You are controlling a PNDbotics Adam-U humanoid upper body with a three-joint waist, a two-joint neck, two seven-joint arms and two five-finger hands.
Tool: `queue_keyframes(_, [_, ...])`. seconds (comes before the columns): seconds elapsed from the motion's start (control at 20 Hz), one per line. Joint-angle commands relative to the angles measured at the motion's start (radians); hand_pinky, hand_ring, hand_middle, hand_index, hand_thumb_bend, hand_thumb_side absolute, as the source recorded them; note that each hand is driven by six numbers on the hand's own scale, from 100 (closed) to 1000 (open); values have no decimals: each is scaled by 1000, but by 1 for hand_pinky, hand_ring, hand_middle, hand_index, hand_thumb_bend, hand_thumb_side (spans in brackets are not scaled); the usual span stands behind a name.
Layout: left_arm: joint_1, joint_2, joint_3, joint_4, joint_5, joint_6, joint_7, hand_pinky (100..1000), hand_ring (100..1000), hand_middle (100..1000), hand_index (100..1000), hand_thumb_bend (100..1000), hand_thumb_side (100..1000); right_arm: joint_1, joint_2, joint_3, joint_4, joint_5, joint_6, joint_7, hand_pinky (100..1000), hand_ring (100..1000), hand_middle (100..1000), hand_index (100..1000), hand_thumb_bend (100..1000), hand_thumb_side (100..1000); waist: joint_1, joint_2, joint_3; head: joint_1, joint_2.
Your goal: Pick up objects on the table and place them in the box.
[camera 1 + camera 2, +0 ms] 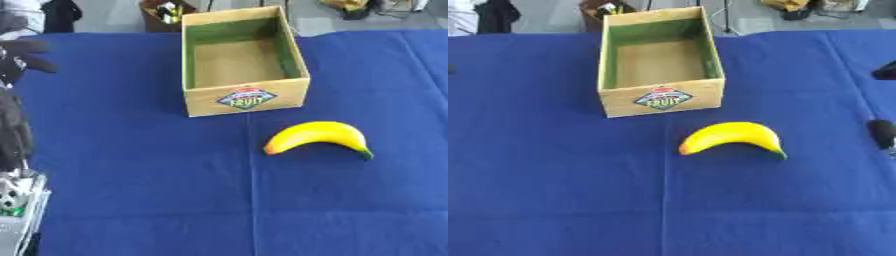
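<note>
A yellow banana (319,137) with a green tip lies on the blue tablecloth, right of centre and a little in front of the box. The cardboard box (246,98) with a "FRUIT" label and a green lining stands open at the back centre, with nothing visible inside. My left hand (24,55) is raised at the left edge, open, fingers relaxed and holding nothing, far from the banana. Of my right hand (883,133) only dark parts show at the right edge, to the right of the banana.
The blue cloth (149,175) covers the whole table. My left forearm (12,130) and its silver joint run down the left edge. Beyond the far table edge stand a brown basket (164,15) and dark items on the floor.
</note>
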Motion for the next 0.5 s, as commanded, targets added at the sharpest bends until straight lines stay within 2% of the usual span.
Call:
queue_keyframes(0.05, [-10,25,-7,-18,9,0,-9,472,605,688,801,100,1000,-31,-54,8,-17,-3,23,44,763,778,761,857,234,964,-4,-25,2,-6,-9])
queue_keyframes(0.5, [-13,24,-17,-18,19,0,-22,472,606,689,801,100,1000,-143,-63,75,-17,-15,84,159,768,785,773,863,269,956,-8,-30,19,-29,-11])
